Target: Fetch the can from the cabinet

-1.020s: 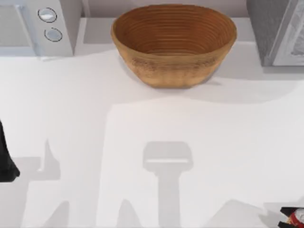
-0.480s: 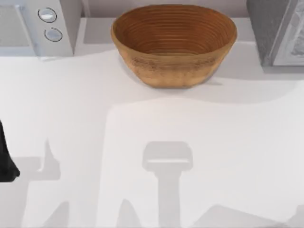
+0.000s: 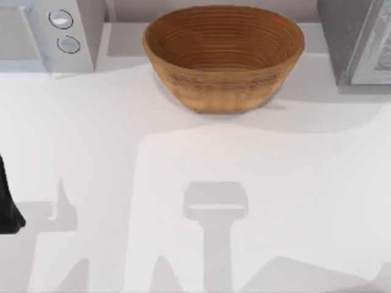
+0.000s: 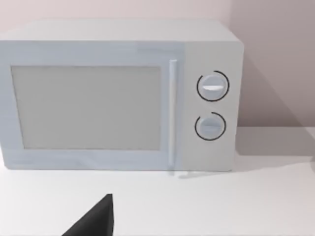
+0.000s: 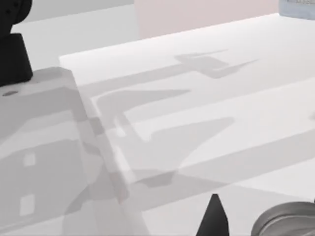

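Gripping state, right gripper [image 5: 214, 219]: cannot tell whether it is apart, together or clamped; its dark tip hangs over the table [image 3: 275, 183].
Can [image 5: 288, 221]: the round grey metal top sits just beside the right gripper's tip; where it stands relative to the basket cannot be told.
Left arm [image 3: 7, 207]: parked at the table's left edge, well nearer than the basket and far to its left.
Left gripper [image 4: 96, 221]: a dark tip facing the microwave; its state cannot be told either.
Basket [image 3: 223, 79]: brown woven bowl, upright, at the middle of the table's far side.
Microwave [image 3: 49, 30]: left of the basket, level with it, door shut, two round dials [image 4: 212, 87] beside the handle.
Cabinet [image 3: 342, 36]: grey box right of the basket, at the far right corner.
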Controlling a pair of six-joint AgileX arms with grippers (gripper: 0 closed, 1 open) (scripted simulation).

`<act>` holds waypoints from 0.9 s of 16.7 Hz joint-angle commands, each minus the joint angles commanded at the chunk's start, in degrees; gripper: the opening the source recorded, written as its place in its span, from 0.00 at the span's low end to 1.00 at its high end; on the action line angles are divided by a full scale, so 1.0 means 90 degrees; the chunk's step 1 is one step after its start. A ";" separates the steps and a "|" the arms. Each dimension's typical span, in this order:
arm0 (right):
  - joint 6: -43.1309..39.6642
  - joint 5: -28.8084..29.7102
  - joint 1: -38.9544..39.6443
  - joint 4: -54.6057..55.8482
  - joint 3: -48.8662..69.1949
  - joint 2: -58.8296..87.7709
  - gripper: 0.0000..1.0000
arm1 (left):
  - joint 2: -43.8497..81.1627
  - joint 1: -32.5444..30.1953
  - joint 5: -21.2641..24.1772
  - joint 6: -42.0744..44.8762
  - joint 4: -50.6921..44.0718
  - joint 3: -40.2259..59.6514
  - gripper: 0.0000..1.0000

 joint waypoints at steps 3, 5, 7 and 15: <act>-0.0216 -0.0285 -0.0099 -0.0368 0.0447 -0.0028 0.00 | 0.0000 0.0000 0.0000 0.0000 0.0000 0.0000 1.00; -0.0234 -0.0310 -0.0107 -0.0399 0.0486 -0.0033 0.00 | 0.0000 0.0000 0.0000 0.0000 0.0000 0.0000 1.00; -0.0234 -0.0310 -0.0107 -0.0399 0.0486 -0.0033 0.00 | 0.0000 0.0000 0.0000 0.0000 0.0000 0.0000 1.00; -0.0234 -0.0310 -0.0107 -0.0399 0.0486 -0.0033 0.60 | 0.0000 0.0000 0.0000 0.0000 0.0000 0.0000 1.00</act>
